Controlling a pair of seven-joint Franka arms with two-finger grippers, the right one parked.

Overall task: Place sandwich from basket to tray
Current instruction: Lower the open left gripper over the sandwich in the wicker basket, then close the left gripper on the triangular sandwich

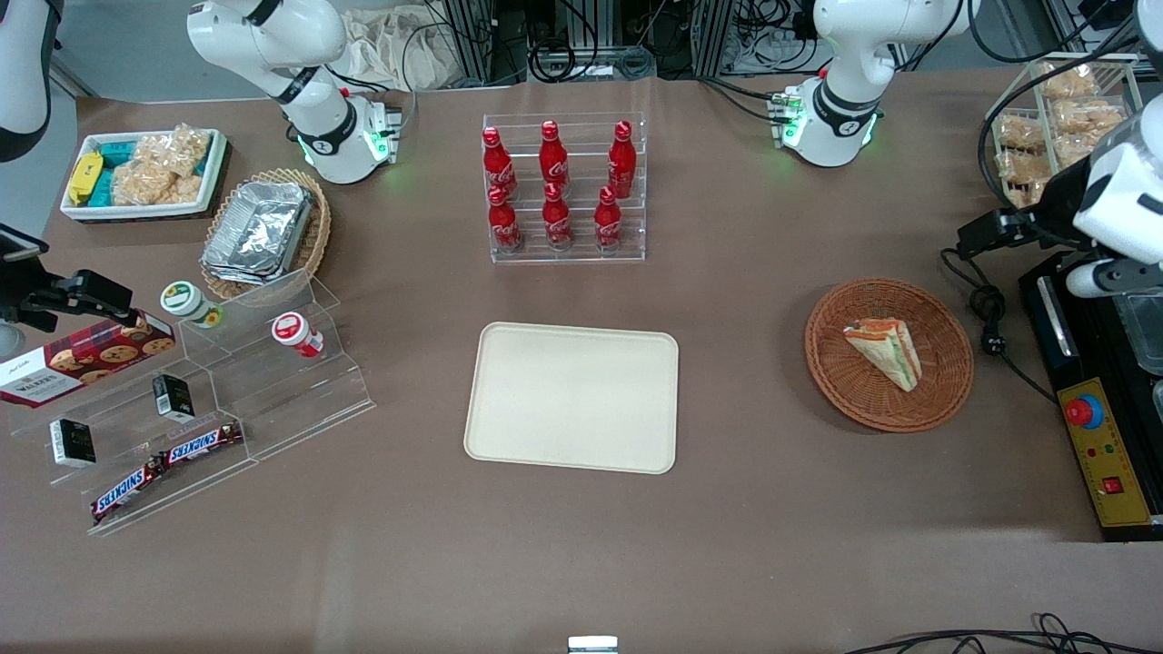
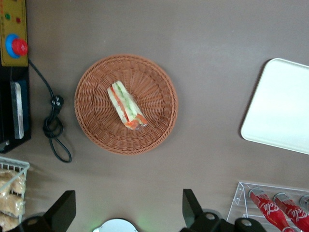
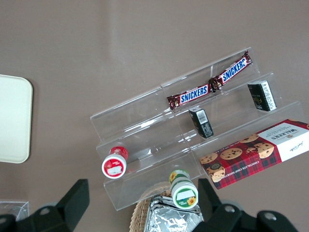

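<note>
The sandwich [image 1: 886, 350] [image 2: 126, 106], a pale wedge with green and orange-red layers in clear wrap, lies in the round reddish-brown basket [image 1: 845, 386] [image 2: 96, 121]. The cream tray [image 1: 572, 397] [image 2: 282, 111] lies flat at mid-table with nothing on it, beside the basket toward the parked arm's end. My gripper [image 1: 986, 236] [image 2: 128, 209] hangs high above the table, off the basket's rim toward the working arm's end. It is open wide, and between its fingers [image 2: 190, 207] there is nothing.
A black control box with a red button [image 1: 1104, 454] [image 2: 13, 34] and a coiled cable [image 1: 990, 318] [image 2: 53, 125] lie beside the basket. A rack of red bottles [image 1: 563, 186] [image 2: 275, 205] stands farther from the camera than the tray. A clear stand of snacks [image 1: 209, 391] is toward the parked arm's end.
</note>
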